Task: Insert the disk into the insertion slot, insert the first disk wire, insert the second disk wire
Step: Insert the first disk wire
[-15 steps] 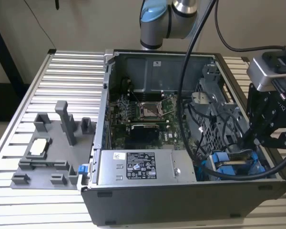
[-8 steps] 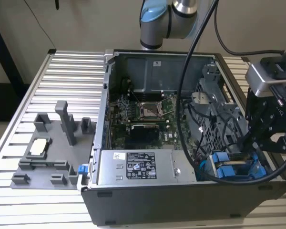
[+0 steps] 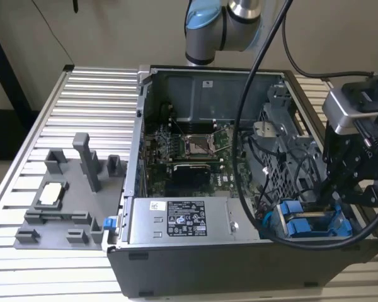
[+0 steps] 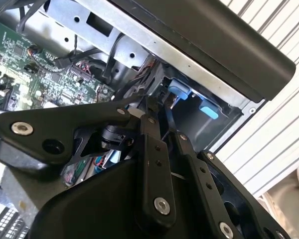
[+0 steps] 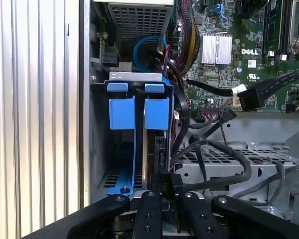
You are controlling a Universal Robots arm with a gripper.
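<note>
The disk [image 5: 150,149] stands edge-on inside the insertion slot [image 5: 95,149], its blue carrier tabs [image 5: 157,113] at the far end and a blue rail [image 5: 134,164] along one side. In the exterior view the blue carrier [image 3: 300,225] sits in the grey drive cage at the case's lower corner on the exterior view's right. My gripper [image 5: 167,186] is at the disk's near edge, shut on a small black wire plug [image 5: 168,180]. It hangs just above the carrier [image 3: 340,200]. In the second wrist view the fingers [image 4: 150,130] lie close together beside the blue tabs [image 4: 179,92].
A black wire with a flat plug [image 5: 246,97] lies loose across the green motherboard [image 5: 269,30]. A blue cable loop [image 5: 149,45] and dark wire bundles crowd the cage. The perforated grey panel [image 5: 224,159] lies beside my fingers. A grey fixture [image 3: 69,201] stands on the slatted table.
</note>
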